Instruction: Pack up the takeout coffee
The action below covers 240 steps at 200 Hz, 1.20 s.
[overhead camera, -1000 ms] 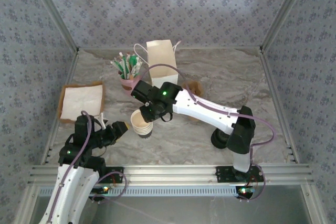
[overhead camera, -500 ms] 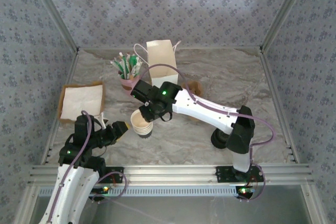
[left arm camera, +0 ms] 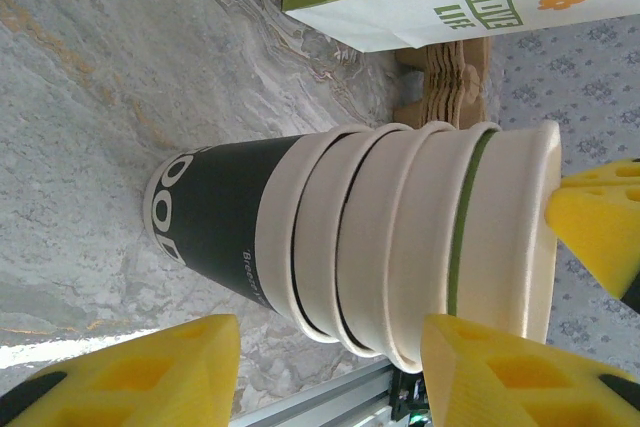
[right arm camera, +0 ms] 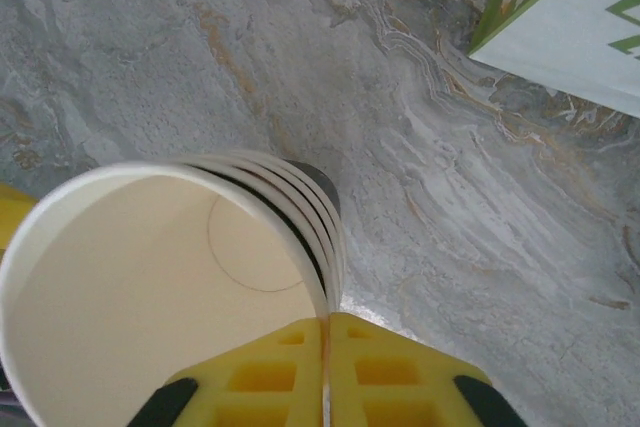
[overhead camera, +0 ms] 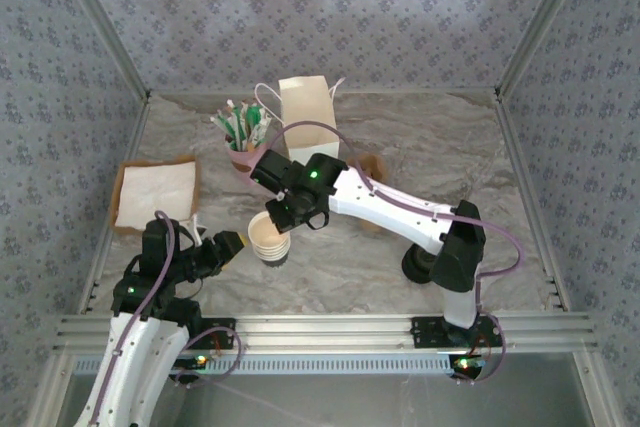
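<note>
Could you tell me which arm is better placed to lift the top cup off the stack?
Right. Its end effector is shut on the rim of the top cup from above, while the left end effector sits open beside the stack, gripping nothing.

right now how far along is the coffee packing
Done: nothing looks finished; the white bag stands at the back, apart from the cups. In hand: the right hand is pinched shut on the rim of the lidless top cup of the stack, with the left hand open beside it. Left: separating that cup, lidding it and bagging it.
</note>
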Each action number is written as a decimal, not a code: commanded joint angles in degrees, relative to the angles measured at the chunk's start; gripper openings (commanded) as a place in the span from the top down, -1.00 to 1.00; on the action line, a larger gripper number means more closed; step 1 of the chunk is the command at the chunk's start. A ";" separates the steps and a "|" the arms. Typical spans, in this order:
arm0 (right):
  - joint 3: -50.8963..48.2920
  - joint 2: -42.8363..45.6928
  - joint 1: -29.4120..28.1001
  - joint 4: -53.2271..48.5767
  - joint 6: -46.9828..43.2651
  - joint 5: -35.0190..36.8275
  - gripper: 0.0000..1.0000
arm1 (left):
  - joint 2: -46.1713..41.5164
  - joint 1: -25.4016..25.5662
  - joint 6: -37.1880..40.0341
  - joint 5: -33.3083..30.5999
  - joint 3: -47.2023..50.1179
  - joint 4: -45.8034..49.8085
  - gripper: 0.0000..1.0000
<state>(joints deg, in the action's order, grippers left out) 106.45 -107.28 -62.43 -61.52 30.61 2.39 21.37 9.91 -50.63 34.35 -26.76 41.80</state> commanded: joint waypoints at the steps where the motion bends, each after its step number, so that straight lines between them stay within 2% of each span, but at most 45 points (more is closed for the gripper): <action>1: 2.00 -0.18 0.57 -0.68 0.75 -1.65 0.87 | -0.70 0.20 0.30 1.49 0.01 -0.69 -0.01; 23: 1.83 0.77 1.07 0.09 1.20 -2.39 1.00 | -1.36 0.20 0.36 1.03 -0.56 0.13 -0.01; 83: -0.55 4.61 2.25 3.98 2.48 -4.32 1.00 | -4.39 0.20 -0.47 -0.91 -1.43 1.70 -0.02; 171: 1.73 8.46 4.62 4.59 2.02 -7.50 1.00 | -1.72 0.20 1.04 -2.81 -4.96 2.43 -0.10; 183: 1.58 9.89 5.10 4.82 1.79 -7.58 1.00 | -1.60 0.20 1.90 -3.52 -6.02 3.29 -0.19; 208: 1.74 12.94 5.61 5.09 1.43 -7.49 1.00 | -1.02 0.20 4.53 -6.48 -9.17 5.87 -0.52; 240: 0.78 17.99 6.31 4.82 0.42 -6.55 1.00 | 0.64 0.20 6.67 -8.42 -13.73 7.76 -0.75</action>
<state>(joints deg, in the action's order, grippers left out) 106.24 -94.11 -56.66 -56.58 32.05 -4.16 20.78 9.93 -46.96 28.18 -36.49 46.92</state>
